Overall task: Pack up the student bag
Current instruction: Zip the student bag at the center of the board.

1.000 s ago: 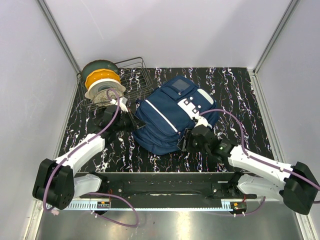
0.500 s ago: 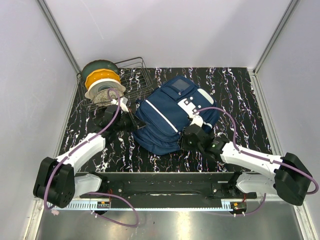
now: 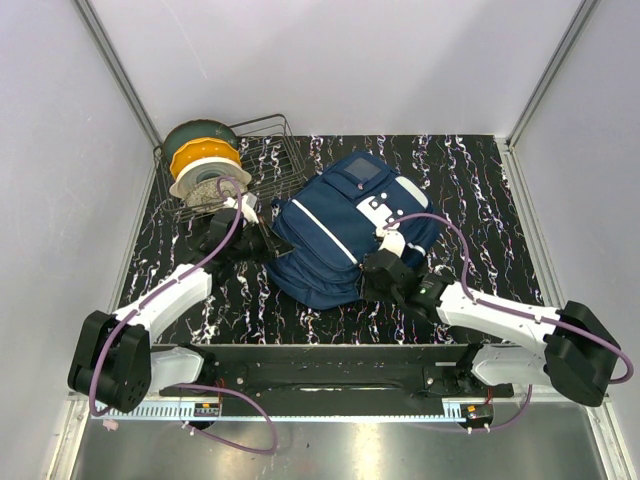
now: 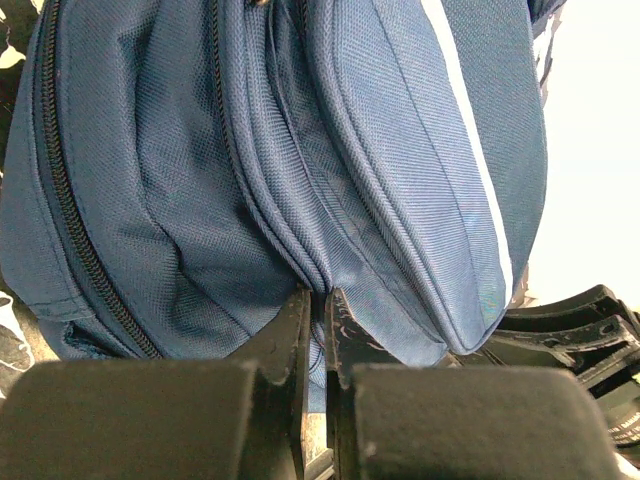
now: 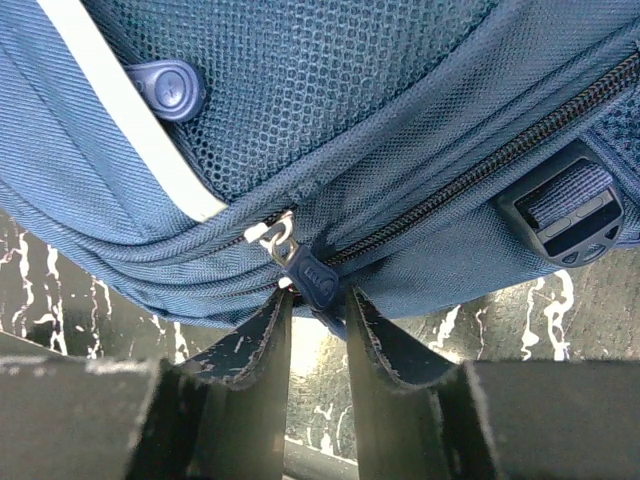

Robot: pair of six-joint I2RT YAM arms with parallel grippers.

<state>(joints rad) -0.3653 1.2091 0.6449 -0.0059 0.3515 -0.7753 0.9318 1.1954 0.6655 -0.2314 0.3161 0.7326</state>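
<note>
Opening the zip looks like the step in hand. The left end effector (image 4: pixel 318 300) is closed, pinching a fold of the student bag (image 3: pixel 335 240). The right end effector (image 5: pixel 315 300) is narrowly parted around the zipper pull (image 5: pixel 312 272) and must next clamp and drag it.

student bag (image 3: pixel 335 235) fills centre; wire rack (image 3: pixel 283 150) with bowls (image 3: pixel 205 165) blocks far left; open tabletop (image 3: pixel 480 190) right of bag

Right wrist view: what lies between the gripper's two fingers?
The student bag's dark blue zipper pull, hanging between the right gripper's fingers; the right wrist view shows it.
</note>
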